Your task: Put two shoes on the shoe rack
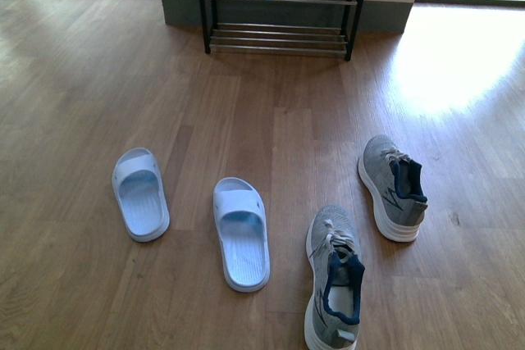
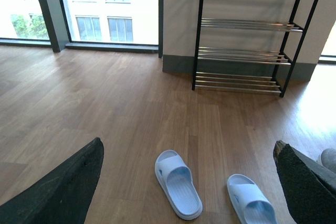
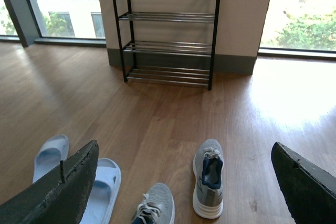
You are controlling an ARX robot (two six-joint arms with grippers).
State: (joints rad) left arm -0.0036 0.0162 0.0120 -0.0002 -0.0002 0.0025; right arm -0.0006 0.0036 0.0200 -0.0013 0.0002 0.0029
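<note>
Two grey knit sneakers lie on the wooden floor: one (image 1: 394,188) at the right, upright, the other (image 1: 335,280) nearer me at the bottom edge. Two pale blue slides (image 1: 140,193) (image 1: 240,232) lie to their left. The black shoe rack (image 1: 280,7) with chrome rods stands against the far wall, its tiers bare. Neither arm shows in the front view. My left gripper (image 2: 189,182) hangs open high above the slides (image 2: 178,191), with dark fingers (image 2: 63,187) spread wide. My right gripper (image 3: 184,182) is open above the right sneaker (image 3: 207,178), touching nothing.
Windows (image 2: 105,3) run along the far wall either side of the rack. A bright sun patch (image 1: 459,63) lies on the floor at the right. Bare wooden floor (image 1: 271,112) stretches between the shoes and the rack.
</note>
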